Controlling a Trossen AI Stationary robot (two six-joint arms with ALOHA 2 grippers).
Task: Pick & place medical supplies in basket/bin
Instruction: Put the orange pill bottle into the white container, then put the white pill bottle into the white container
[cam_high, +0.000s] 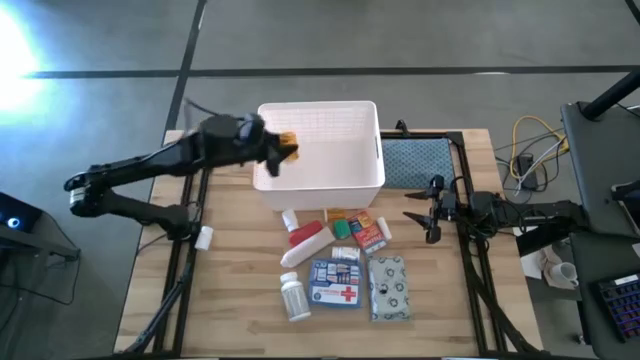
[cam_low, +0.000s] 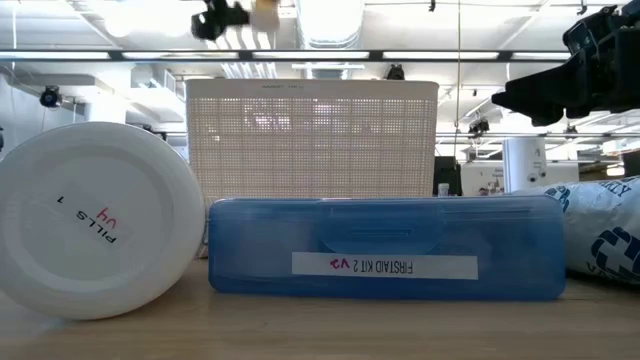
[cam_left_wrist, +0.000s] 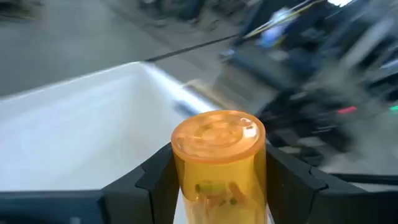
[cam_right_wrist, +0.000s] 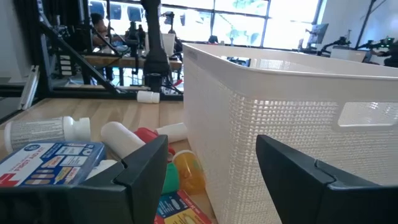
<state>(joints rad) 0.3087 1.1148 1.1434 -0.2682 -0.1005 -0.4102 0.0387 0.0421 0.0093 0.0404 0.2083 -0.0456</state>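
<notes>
So I've got the left claw (cam_high: 283, 147) up over the left wall of the white basket (cam_high: 372, 178), and it's clamped on the orange vial (cam_left_wrist: 219, 163). From the left wrist camera the vial sits upright between the two dark fingers (cam_left_wrist: 152, 180), base towards the lens, with the basket's pale interior spread out behind it. In the overhead view you can just see the orange bit poking out past the claw tip, above the basket's inside edge.

The right claw (cam_high: 424, 214) is parked over the table (cam_high: 240, 300) to the right of the basket and the pile, empty, jaws standing apart. Its wrist camera looks straight along the basket's ribbed wall.

Rest of the supplies are on the table in front of the basket: a white pill bottle (cam_high: 294, 297) lying on its side at the near left, the blue first-aid pouch (cam_high: 335, 283) with the red cross next to it, the grey patterned packet (cam_high: 388, 288) just right of that. Closer to the basket there's the red-white tube (cam_high: 306, 240) and a cluster of small red and green boxes (cam_high: 362, 230).

A blue-grey folded cloth (cam_high: 415, 163) lies beside the basket's right wall.
</notes>
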